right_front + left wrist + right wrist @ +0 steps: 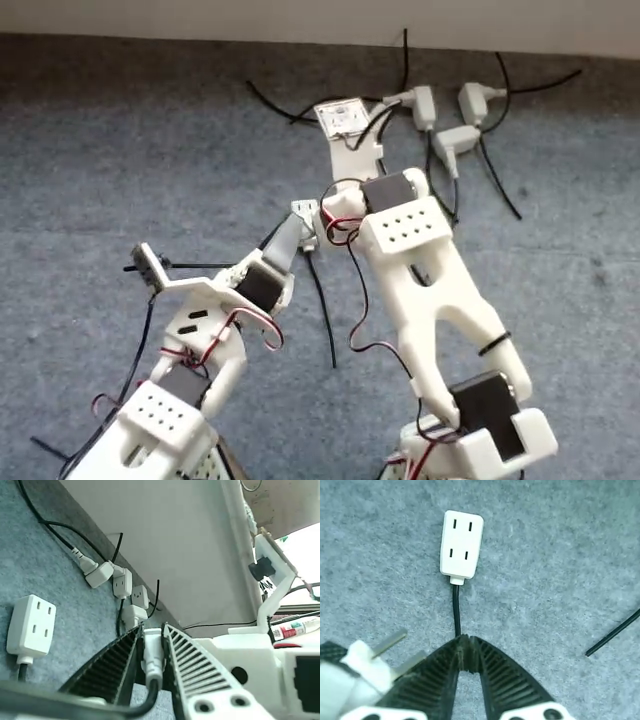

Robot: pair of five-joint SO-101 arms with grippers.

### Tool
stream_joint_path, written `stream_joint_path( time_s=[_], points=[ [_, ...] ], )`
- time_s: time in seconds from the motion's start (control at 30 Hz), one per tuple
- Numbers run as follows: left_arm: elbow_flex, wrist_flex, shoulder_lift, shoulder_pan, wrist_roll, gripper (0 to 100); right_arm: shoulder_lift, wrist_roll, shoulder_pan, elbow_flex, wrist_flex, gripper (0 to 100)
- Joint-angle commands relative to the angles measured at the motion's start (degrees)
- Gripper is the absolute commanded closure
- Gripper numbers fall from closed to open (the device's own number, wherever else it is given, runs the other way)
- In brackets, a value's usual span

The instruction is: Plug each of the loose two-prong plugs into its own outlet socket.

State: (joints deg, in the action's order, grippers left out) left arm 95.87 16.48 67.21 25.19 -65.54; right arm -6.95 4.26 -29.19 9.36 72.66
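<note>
Left gripper (152, 630) is clamped on a white two-prong plug (152, 652). The ribbed jaws press both sides of the plug body and its black lead trails out behind. In the right wrist view both prongs are bare and in free air, angled roughly toward the outlet socket (462, 544) but well short of it. The socket lies flat on the grey carpeted worktop (560, 570), slots up, with its own black cable (456, 610) running straight back to the right gripper (465, 642). The right gripper jaws are together at the tips, partway along that cable. Can't tell if they pinch it or just sit over it. The plug in the left gripper sits just beside the right gripper's jaws, so it's tight there. There is bare carpet on every side of the socket. One loose cable end (612, 635) lies off to the side, well apart. Further right in the high view, a cluster of white plugs and sockets (455, 140) with black leads sits near the back wall (300, 15).
</note>
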Motion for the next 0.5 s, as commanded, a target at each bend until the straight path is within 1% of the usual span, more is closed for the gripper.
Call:
stream_joint_path(
  time_s=[0.0,0.07,0.13,0.3,0.4,0.47],
  points=[
    [-1.0,-0.6,0.6,0.4,0.5,99,-1.0,0.2,-2.4,-3.2,0.3,99.2],
    [-0.8,-0.7,0.6,-0.7,1.7,99,-1.0,0.2,-2.3,-3.2,1.6,99.2],
    [-0.8,-2.5,0.6,-3.2,5.0,99,-1.0,0.2,-1.8,-3.3,2.9,99.2],
    [-2.2,-17.1,0.6,-11.3,12.0,99,-1.0,0.2,4.6,-3.5,3.4,99.2],
    [-3.4,-25.5,0.6,-12.1,17.4,99,-1.0,0.9,8.3,-3.6,3.4,99.2],
    [-4.0,-30.5,0.6,-12.0,20.7,99,-1.0,3.3,10.3,-3.6,3.4,99.2]
  ],
)
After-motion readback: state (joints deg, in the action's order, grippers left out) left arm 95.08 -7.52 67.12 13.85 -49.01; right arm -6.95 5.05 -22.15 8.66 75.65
